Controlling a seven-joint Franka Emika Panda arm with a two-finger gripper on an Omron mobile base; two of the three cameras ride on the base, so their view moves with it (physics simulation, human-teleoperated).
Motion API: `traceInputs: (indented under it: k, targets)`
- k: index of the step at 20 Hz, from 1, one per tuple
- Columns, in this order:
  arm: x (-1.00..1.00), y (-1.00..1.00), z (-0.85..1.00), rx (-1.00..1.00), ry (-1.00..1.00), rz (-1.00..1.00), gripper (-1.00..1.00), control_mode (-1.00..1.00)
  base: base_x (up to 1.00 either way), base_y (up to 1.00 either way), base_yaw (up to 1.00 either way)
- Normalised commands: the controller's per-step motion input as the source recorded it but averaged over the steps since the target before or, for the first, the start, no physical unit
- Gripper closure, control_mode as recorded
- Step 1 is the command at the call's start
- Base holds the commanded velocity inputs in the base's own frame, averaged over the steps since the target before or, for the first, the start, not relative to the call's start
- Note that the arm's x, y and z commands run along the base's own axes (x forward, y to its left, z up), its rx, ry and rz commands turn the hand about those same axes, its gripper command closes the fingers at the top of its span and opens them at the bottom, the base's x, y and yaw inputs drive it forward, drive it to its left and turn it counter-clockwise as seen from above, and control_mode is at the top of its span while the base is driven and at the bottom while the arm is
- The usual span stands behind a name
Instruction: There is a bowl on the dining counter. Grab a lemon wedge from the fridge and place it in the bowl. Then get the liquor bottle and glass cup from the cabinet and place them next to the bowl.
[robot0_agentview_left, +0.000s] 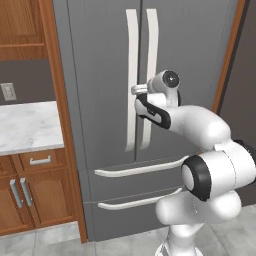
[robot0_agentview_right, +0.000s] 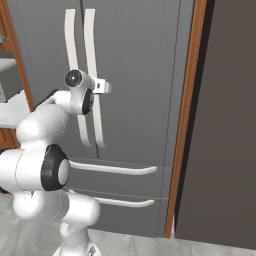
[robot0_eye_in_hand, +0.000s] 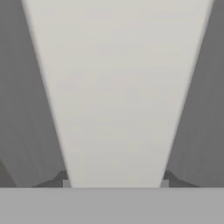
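The tall grey fridge (robot0_agentview_left: 100, 60) (robot0_agentview_right: 140, 75) stands in front of me with both doors closed. My gripper (robot0_agentview_left: 136, 90) (robot0_agentview_right: 104, 86) reaches to its pair of long white door handles at about mid height. In the hand view a white handle (robot0_eye_in_hand: 116, 87) runs straight up between the two dark fingertips (robot0_eye_in_hand: 65, 183). It takes up the whole gap of the gripper (robot0_eye_in_hand: 114, 183), and both tips lie against its edges. The bowl, the dining counter, the lemon wedge, the liquor bottle and the glass cup are out of view.
Left of the fridge a marble worktop (robot0_agentview_left: 25, 125) sits on wooden cabinets (robot0_agentview_left: 30, 190). A dark panel (robot0_agentview_right: 225, 125) with a wooden trim stands at the fridge's right. Two drawer handles (robot0_agentview_left: 140, 167) cross the fridge below the doors.
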Motion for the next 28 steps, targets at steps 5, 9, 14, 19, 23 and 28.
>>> traceInputs:
  k: [5, 9, 14, 19, 23, 28]
  targets:
    - [-0.48, -0.15, -0.02, 0.00, 0.00, 0.00, 1.00, -1.00, 0.00, 0.00, 0.00]
    - [-0.97, -0.32, 0.03, 0.03, 0.00, -0.04, 1.00, -1.00, 0.00, 0.00, 0.00]
    - [-1.00, -0.34, 0.12, 0.02, 0.00, -0.06, 1.00, -1.00, 0.00, 0.00, 0.00]
    - [-1.00, -0.35, 0.23, 0.02, 0.00, -0.09, 1.00, -1.00, 0.00, 0.00, 0.00]
    - [-0.98, -0.30, 0.22, 0.02, 0.00, -0.10, 1.00, -1.00, 0.00, 0.00, 0.00]
    - [-0.74, -0.05, 0.01, -0.02, -0.04, -0.03, -1.00, -1.00, 0.00, 0.00, 0.00]
